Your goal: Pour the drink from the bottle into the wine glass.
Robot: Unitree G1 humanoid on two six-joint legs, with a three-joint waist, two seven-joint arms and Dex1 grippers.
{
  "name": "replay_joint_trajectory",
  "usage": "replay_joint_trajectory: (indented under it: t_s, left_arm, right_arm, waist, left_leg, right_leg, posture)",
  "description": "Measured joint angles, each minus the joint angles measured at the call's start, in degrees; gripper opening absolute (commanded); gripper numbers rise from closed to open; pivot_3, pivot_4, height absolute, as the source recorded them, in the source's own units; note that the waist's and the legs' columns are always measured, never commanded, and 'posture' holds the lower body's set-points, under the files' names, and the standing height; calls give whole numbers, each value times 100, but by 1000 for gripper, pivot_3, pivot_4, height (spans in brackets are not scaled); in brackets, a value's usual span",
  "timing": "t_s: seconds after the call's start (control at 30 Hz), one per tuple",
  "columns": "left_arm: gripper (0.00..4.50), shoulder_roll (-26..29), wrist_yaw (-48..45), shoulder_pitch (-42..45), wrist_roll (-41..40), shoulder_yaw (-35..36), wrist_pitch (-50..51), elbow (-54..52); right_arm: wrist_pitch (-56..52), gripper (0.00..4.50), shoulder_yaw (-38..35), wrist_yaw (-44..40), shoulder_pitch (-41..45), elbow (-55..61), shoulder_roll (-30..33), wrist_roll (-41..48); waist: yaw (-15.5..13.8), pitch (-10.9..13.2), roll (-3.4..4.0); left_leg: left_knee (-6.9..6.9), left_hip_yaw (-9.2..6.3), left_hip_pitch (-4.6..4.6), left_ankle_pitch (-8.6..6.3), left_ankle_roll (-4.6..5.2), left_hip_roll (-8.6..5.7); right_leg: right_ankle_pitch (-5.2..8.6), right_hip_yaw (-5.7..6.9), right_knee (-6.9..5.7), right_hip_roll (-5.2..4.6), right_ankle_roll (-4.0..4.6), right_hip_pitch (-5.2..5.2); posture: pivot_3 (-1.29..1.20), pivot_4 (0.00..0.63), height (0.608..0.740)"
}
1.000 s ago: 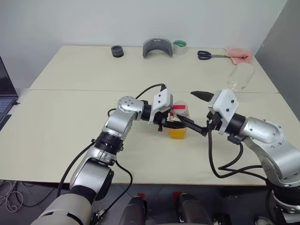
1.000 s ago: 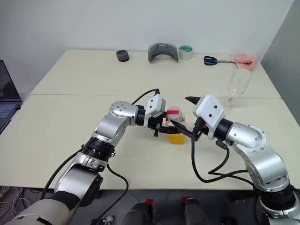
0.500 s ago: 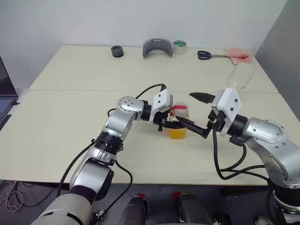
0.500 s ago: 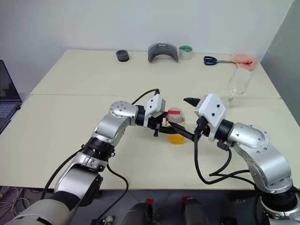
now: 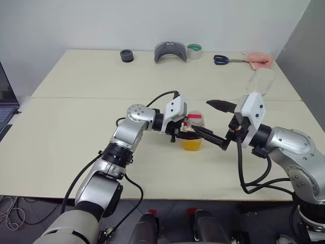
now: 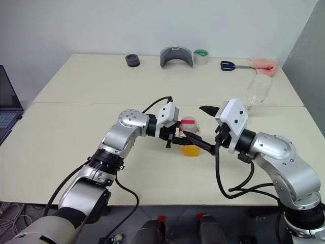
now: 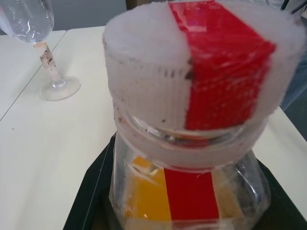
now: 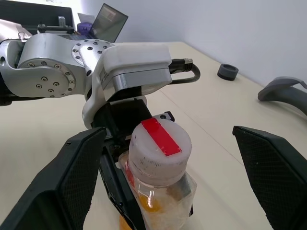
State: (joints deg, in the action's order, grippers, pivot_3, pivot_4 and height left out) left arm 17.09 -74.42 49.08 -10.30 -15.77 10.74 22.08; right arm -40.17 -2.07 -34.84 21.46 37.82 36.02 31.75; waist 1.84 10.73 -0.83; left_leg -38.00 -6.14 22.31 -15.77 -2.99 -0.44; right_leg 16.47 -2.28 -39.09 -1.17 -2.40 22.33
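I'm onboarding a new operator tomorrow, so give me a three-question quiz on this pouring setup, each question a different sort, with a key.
1. True or false: the cap is already off the bottle.
2. Which gripper is shut on the bottle? A. left gripper B. right gripper C. neither
3. Fill in: the wine glass stands on the table on the robot's ____ side, with no drink in it.

Key: 1. false, the white cap with its red strip is on. 2. A; the right gripper is open, its fingers either side of the cap. 3. right.
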Motion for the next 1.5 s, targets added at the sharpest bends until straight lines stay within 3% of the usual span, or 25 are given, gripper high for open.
replay_joint_trajectory:
  t_s: [0.83, 0.93, 1.13, 1.3, 1.5]
  left_arm:
    - [1869, -3, 9, -2, -5, 0, -11, -10]
    - [1869, -3, 12, -4, -5, 0, -13, -10]
    - [1869, 0, 23, -8, -3, 1, -12, -21]
    - [1869, 25, 29, -12, -4, 3, -12, -30]
    - [1846, 27, 77, -66, 5, -5, -4, -130]
  right_arm:
    - [-405, 4500, 370, -20, 462, -497, -14, 102]
    - [-405, 3928, 434, -15, 480, -561, -63, 98]
    - [-389, 1855, 495, -2, 575, -586, -143, 49]
    - [-369, 1780, 507, 7, 567, -589, -210, -12]
    - [420, 1724, 682, 43, 539, -546, -47, -750]
  waist:
    - [0, 0, 0]
    - [1, 0, 0]
    - [1, 0, 0]
    - [1, 0, 0]
    - [2, 0, 0]
  left_leg:
    - [0, 0, 1, 0, 0, 0]
    - [0, 0, 0, 0, 0, 0]
    - [1, 1, 1, 0, 0, 0]
    - [1, 0, 1, 0, 0, 0]
    - [2, 1, 1, 0, 0, 0]
  right_leg:
    - [0, 0, 1, 0, 0, 0]
    - [0, 0, 1, 0, 0, 1]
    - [0, 0, 1, 0, 0, 1]
    - [0, 0, 1, 0, 0, 1]
    - [0, 1, 2, 0, 0, 2]
  posture:
    - [0, 150, 740]
    - [0, 150, 740]
    - [0, 150, 740]
    - [0, 150, 740]
    - [0, 150, 740]
